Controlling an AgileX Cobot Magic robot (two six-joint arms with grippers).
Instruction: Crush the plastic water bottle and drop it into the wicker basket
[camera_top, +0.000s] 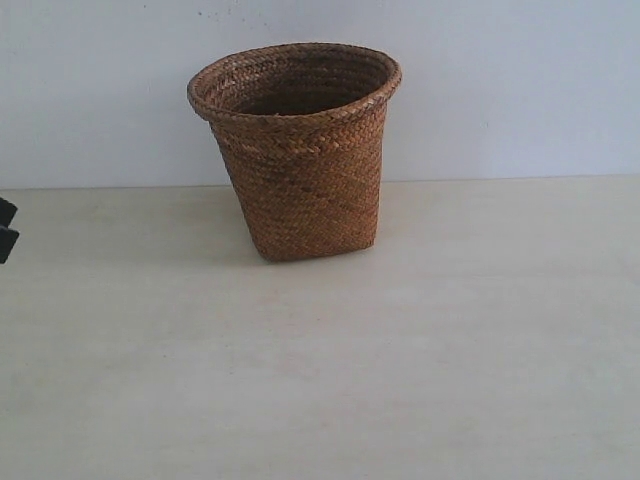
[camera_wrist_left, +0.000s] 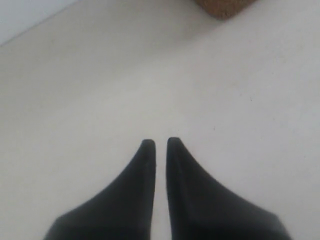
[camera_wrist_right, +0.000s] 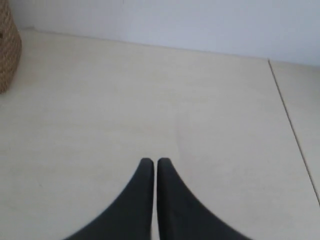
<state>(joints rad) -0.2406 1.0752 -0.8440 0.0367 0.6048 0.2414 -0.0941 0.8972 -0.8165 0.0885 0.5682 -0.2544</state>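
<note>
Tall brown woven wicker basket (camera_top: 300, 170) sits nr back edge of desk (camera_top: 450, 350). Plastic water bottle not in view; bearing, axis unknown. L fingers (camera_wrist_left: 144, 162), R fingers (camera_wrist_right: 144, 175) narrow, empty.

The pale wooden table (camera_top: 450, 350) carries the wicker basket (camera_top: 300, 170), upright near its back edge.
</note>
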